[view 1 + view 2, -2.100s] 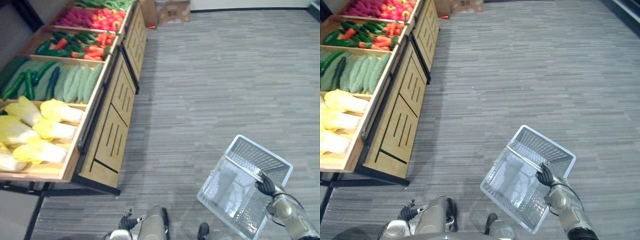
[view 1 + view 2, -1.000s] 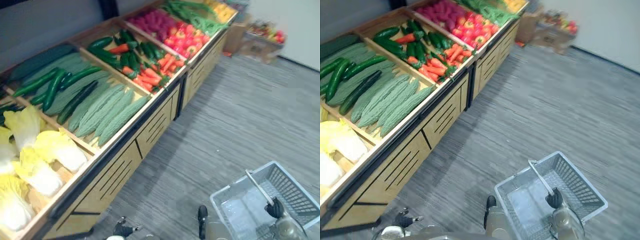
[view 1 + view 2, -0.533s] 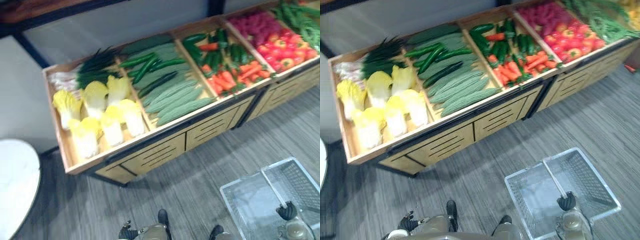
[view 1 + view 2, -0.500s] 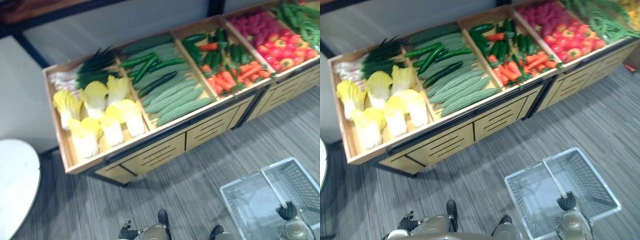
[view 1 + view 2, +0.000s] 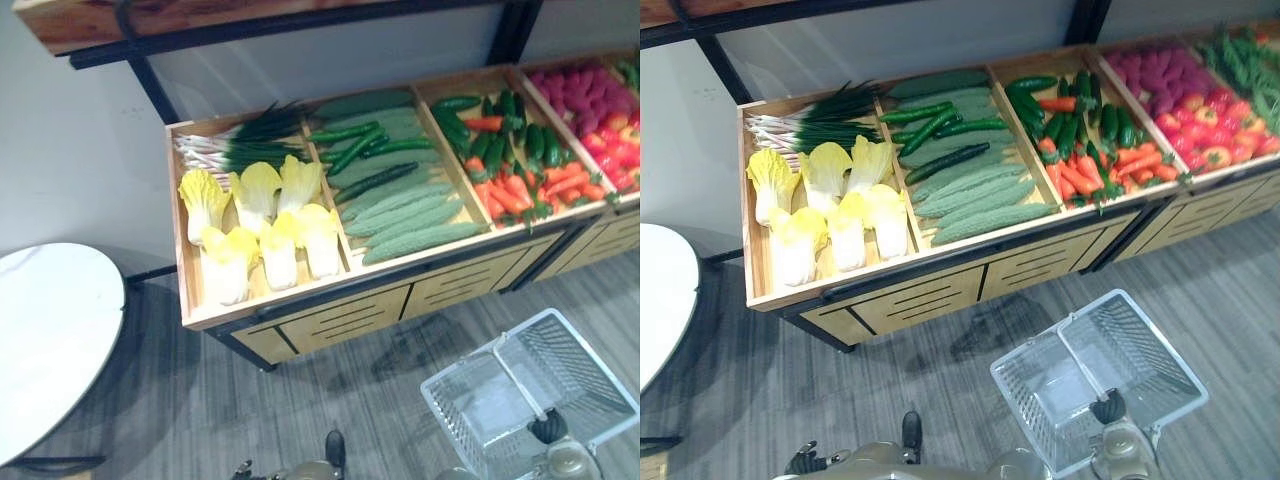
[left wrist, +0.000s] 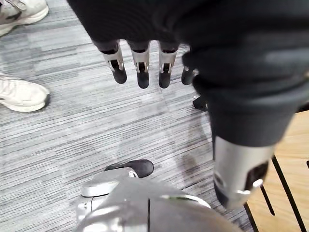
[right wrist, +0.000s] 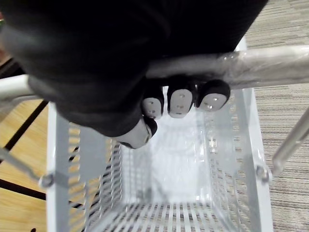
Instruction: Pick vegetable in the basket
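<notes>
Silver-fingered left hand (image 6: 141, 67) hangs slack and unclenched above the grey floor (image 6: 72, 135), near a person's two white shoes (image 6: 21, 94). Right hand (image 7: 178, 99) has its fingers wrapped round the handle (image 7: 241, 65) of one white mesh basket (image 5: 1163, 338). Beyond it, a wooden display stand (image 5: 940, 285) holds the vegetables: six napa cabbages (image 5: 845, 235) before a heap of scallions (image 5: 810, 130) in the end compartment; next, four bitter gourds (image 5: 975, 210) in front of dark cucumbers (image 5: 930, 130); then carrots (image 5: 1080, 178)
</notes>
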Controlling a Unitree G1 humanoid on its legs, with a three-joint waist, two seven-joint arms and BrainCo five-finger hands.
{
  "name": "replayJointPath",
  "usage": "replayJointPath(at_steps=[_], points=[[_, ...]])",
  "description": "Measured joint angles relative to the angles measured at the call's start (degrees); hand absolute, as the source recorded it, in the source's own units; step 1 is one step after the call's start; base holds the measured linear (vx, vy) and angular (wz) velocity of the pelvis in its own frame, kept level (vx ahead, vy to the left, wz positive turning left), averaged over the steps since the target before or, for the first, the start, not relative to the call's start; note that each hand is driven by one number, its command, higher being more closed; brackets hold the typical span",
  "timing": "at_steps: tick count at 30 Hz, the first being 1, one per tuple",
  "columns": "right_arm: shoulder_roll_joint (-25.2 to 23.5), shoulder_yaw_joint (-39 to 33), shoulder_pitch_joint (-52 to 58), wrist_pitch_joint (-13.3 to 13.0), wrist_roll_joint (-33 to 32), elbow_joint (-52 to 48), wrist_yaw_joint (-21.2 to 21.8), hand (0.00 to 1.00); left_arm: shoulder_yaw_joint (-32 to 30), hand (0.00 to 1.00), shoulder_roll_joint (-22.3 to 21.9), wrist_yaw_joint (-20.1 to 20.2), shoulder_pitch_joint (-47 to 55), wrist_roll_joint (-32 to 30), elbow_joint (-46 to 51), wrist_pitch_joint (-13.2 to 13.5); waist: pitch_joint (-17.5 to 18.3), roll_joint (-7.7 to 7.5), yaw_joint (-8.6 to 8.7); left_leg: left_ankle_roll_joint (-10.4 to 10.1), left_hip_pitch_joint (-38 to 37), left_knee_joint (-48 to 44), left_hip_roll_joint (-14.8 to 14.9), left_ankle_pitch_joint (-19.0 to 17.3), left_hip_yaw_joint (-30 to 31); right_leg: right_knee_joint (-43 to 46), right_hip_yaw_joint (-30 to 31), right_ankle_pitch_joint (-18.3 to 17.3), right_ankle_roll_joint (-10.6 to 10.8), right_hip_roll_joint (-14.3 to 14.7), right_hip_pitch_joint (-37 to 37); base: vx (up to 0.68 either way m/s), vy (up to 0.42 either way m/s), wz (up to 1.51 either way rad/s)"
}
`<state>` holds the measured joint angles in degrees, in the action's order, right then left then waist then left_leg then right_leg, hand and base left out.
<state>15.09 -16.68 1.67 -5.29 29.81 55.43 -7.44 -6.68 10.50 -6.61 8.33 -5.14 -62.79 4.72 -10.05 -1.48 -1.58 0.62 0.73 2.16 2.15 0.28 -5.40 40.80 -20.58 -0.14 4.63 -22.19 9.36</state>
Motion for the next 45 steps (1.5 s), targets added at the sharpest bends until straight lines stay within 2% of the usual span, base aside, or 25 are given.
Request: replayJointPath(at_steps=[1, 2, 4, 6, 7, 8, 9, 10, 11, 12, 14, 17, 20, 22, 23, 24, 26, 30, 33, 36, 40, 43, 45], points=[[-1.22, -0.34, 0.01, -0.1, -0.17, 1.25, 0.15, 1.0, -0.65, 0.0, 1.2, -0.03, -0.58, 0.01, 0.29, -0.03, -0.41, -0.89, 0.21, 0.08, 0.09, -0.68, 0.92, -0.29, 1.68, 0.68, 3.23, -4.33, 0.4, 2.99, 1.61, 0.17, -0.044, 0.62], [-1.56, -1.29, 0.46, -0.05, -0.69, 2.29, 0.28, 1.0, -1.71, 0.0, 1.46, -0.21, -1.43, 0.1, 0.29, -0.17, -0.51, -0.86, 0.51, -0.22, 0.16, -0.82, 1.99, -0.48, 3.74, -1.2, 4.18, -7.14, 0.64, 6.13, 2.32, 0.16, -0.048, 0.68], [-1.45, -3.32, 0.91, 0.08, -1.7, 4.13, 0.3, 1.0, -3.75, 0.0, 0.88, -0.47, -2.07, 0.44, 0.6, -0.19, -0.59, -0.76, 1.42, -0.57, 0.16, -1.4, 2.82, -0.89, 6.63, -7.94, 5.36, -7.91, 0.81, 8.92, 2.42, 0.14, -0.074, 0.78], [-1.51, -5.42, 1.31, 0.37, -2.75, 5.85, 0.32, 1.0, -5.82, 0.0, -0.15, -0.63, -2.96, 0.53, 0.67, -0.17, -0.59, -0.76, 1.72, -1.34, 0.16, -1.69, 3.46, -1.33, 8.52, -17.09, 8.39, -7.44, 1.43, 10.77, 2.51, 0.17, -0.162, 0.72], [-1.56, -7.34, 1.58, 1.1, -3.89, 6.55, 0.32, 1.0, -7.42, 0.0, -0.85, -0.84, -3.7, 0.53, 0.67, -0.17, -0.48, -1.01, 1.68, -2.61, 0.72, -2.45, 3.5, -1.52, 9.86, -22.96, 11.37, -5.99, 2.81, 11.55, 2.32, 0.15, -0.208, 0.62], [-1.88, -9.16, 1.78, 1.04, -4.55, 7.02, 0.35, 1.0, -8.8, 0.0, -0.83, -0.99, -3.94, 0.53, 0.91, 0.05, -0.12, -2.02, 1.67, -3.48, 1.28, -2.96, 3.08, -2.02, 10.59, -26.31, 12.88, -1.83, 2.97, 11.73, 2.22, 0.15, -0.283, 0.75], [-2.8, -13.12, 1.67, 1.39, -6.33, 8.75, 0.36, 1.0, -11.62, 0.0, -1.25, -1.14, -4.14, 0.56, 1.02, 0.07, 0.03, -3.77, 1.36, -5.38, 1.01, -2.77, 2.76, -3.06, 11.55, -27.74, 13.42, 0.44, 3.92, 10.92, 1.21, 0.18, -0.393, 0.46], [-2.86, -14.71, 1.41, 1.84, -6.53, 9.01, 0.25, 1.0, -12.39, 0.0, -1.9, -1.3, -4.12, 0.56, 0.97, 0.11, 0.22, -3.09, 0.98, -5.86, 1.3, -2.68, 3.61, -3.2, 11.51, -28.76, 13.0, -0.23, 3.54, 11.77, 0.95, 0.2, -0.417, 0.13], [-2.69, -16.83, 0.97, 2.08, -7.41, 8.97, 0.29, 1.0, -13.99, 0.0, -3.29, -1.55, -4.1, 0.56, 0.11, 0.11, 0.37, -1.71, 0.5, -6.71, 1.31, -2.33, 5.3, -3.15, 10.43, -30.81, 12.1, -0.67, 2.85, 13.37, 0.81, 0.18, -0.317, -0.13], [-2.66, -17.33, 0.84, 2.14, -7.51, 8.99, 0.33, 1.0, -14.75, 0.0, -3.94, -1.7, -4.18, 0.6, -0.56, 0.07, 0.16, -1.39, 0.57, -7.11, 1.36, -2.11, 5.78, -2.91, 10.03, -31.91, 11.56, -0.93, 2.44, 14.06, 0.35, 0.13, -0.2, -0.08], [-2.76, -20.89, 1.74, 2.35, -8.72, 9.49, 0.46, 1.0, -16.94, 0.0, -5.92, -1.8, -4.04, 2.41, -2.15, -0.02, 0.43, 0.41, 1.67, -8.43, 0.9, -1.15, 7.84, -2.02, 8.94, -33.28, 9.63, -1.29, 1.81, 16.08, -1.5, 0.12, -0.168, 0.24], [-2.83, -23.79, 2.94, 2.57, -10.13, 9.71, 0.39, 1.0, -19.13, 0.0, -6.59, -1.91, -4.19, 2.84, -1.66, 0.09, 1.07, 0.93, 1.65, -9.02, 0.07, -0.44, 8.9, -1.65, 8.81, -34.95, 8.18, -1.49, 1.43, 17.17, -3.65, 0.07, -0.114, 0.24], [-3.44, -24.03, 3.34, 2.54, -10.14, 9.67, 0.31, 1.0, -21.11, 0.0, -6.61, -2.94, -4.68, 5.1, 1.71, 0.02, 1.56, 0.73, 1.39, -9.4, 0.55, 0.03, 8.96, -1.31, 9.01, -36.51, 7.24, -0.84, 1.11, 17.28, -3.79, -0.02, -0.011, 0.14], [-4.95, -24.06, 3.79, 2.22, -10.26, 9.21, 0.16, 1.0, -21.22, 0.0, -7.04, -5.83, -3.72, 7.01, 10.43, -0.11, 2.14, -0.07, 1.11, -9.38, 1.29, 0.48, 8.58, -0.67, 9.33, -38.51, 6.56, 0.21, 1.13, 17.09, -4.16, -0.05, 0.015, 0.14], [-6.02, -24.01, 4.62, 2.07, -10.29, 7.89, 0.15, 1.0, -20.56, 0.0, -7.85, -7.57, -2.2, 7.43, 18.16, -0.03, 2.25, -0.28, 0.93, -9.32, 1.21, 0.77, 8.27, -0.41, 9.43, -39.6, 6.21, 0.76, 1.31, 16.85, -4.81, -0.03, 0.018, 0.09], [-6.47, -23.97, 5.1, 2.0, -10.47, 7.33, 0.09, 1.0, -19.92, 0.0, -8.22, -8.71, -1.3, 7.38, 22.16, 0.28, 2.33, -0.34, 0.71, -9.26, 1.15, 0.77, 8.06, -0.37, 9.42, -39.92, 6.15, 0.93, 1.43, 16.68, -5.06, -0.04, 0.027, 0.1], [-8.17, -23.5, 7.84, 1.99, -11.11, 4.26, -0.17, 1.0, -16.77, 0.0, -9.09, -11.98, 0.44, 7.15, 36.83, 1.26, 2.69, -0.11, -0.13, -9.03, 1.11, 0.91, 7.3, -0.21, 9.31, -40.5, 5.61, 1.23, 1.89, 15.96, -6.06, -0.05, 0.027, 0.11], [-8.85, -20.63, 10.05, 1.96, -11.93, 1.52, -1.06, 1.0, -13.89, 0.0, -10.66, -15.71, 0.97, 3.55, 52.81, 2.88, 3.28, 0.19, -0.15, -8.6, 0.95, 1.51, 7.06, -0.08, 6.18, -41.14, 5.2, 1.59, 2.49, 15.19, -6.66, -0.02, 0.017, 0.08], [-8.85, -16.73, 10.73, 1.81, -12.06, 1.02, -1.2, 1.0, -12.0, 0.0, -11.53, -17.95, 0.41, -0.76, 61.1, 3.45, 3.82, -0.49, -0.16, -8.41, 0.89, 1.3, 6.98, 0.06, 3.8, -41.73, 5.77, 1.97, 3.01, 14.75, -6.65, 0.01, 0.011, -0.06], [-8.94, -15.59, 10.76, 1.4, -12.04, 1.03, -1.04, 1.0, -11.23, 0.0, -11.61, -19.28, -0.46, -3.12, 64.81, 3.48, 4.28, -1.23, -0.23, -8.37, 0.63, 1.26, 6.97, -0.08, 2.88, -41.82, 6.66, 2.21, 3.01, 14.81, -6.56, 0.05, 0.01, -0.11], [-8.74, -13.86, 10.5, 1.06, -11.76, 1.03, -0.95, 1.0, -11.21, 0.0, -11.39, -20.48, -4.42, -4.78, 65.34, 3.42, 4.33, -1.42, -0.19, -8.2, 0.34, 0.91, 6.94, -0.67, 1.64, -41.9, 8.02, 2.22, 3.02, 14.89, -6.19, 0.03, 0.007, -0.17], [-8.06, -13.16, 8.79, 1.22, -11.65, 1.12, -0.83, 1.0, -11.24, 0.0, -8.18, -21.96, -8.92, -5.2, 61.24, 2.93, 4.28, -1.32, 0.3, -8.19, 0.86, 0.32, 6.92, -0.89, 0.53, -41.91, 9.17, 2.72, 2.92, 14.91, -4.69, 0.01, 0.003, -0.22], [-6.97, -11.88, 7.14, 1.24, -11.61, 1.33, -0.72, 1.0, -11.77, 0.0, -4.87, -22.32, -13.06, -5.22, 55.31, 1.24, 3.82, -1.38, 0.93, -8.17, 1.42, 0.06, 6.82, -0.87, -0.46, -42.08, 10.38, 3.39, 2.78, 14.97, -3.49, -0.04, -0.001, -0.23]])
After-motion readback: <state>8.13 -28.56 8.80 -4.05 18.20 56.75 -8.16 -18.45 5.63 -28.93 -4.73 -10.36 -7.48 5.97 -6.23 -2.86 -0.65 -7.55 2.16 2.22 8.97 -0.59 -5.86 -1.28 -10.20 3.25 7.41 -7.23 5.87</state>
